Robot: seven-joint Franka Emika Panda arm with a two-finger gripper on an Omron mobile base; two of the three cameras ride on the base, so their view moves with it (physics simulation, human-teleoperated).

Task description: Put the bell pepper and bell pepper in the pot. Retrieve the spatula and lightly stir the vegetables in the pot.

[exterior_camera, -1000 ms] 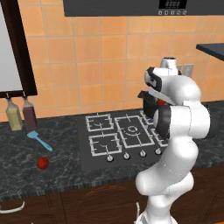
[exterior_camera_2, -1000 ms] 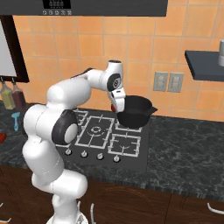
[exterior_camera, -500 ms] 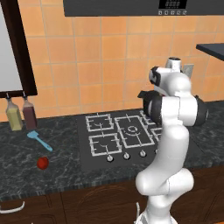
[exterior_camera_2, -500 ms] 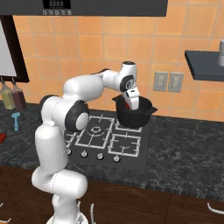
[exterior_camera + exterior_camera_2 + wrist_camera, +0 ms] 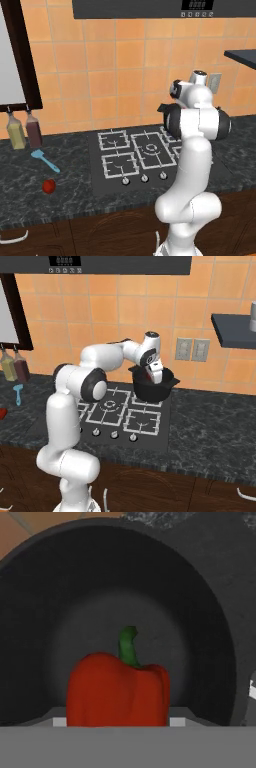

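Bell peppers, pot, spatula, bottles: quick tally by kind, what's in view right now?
Bell peppers: 2, one at the claw over the pot, one on the counter
Pot: 1
Spatula: 1
Bottles: 2
Total: 6

Base views flanking stove (image 5: 140,155); hand view close above pot (image 5: 210,642).

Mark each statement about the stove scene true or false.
1. A pepper is between the tool's fingers over the pot. True.
2. The spatula lies in the pot. False: it lies on the counter, by the bottles.
3. Another pepper sits on the counter. True.
4. The pot stands on the front left burner. False: it stands at the stove's back right.
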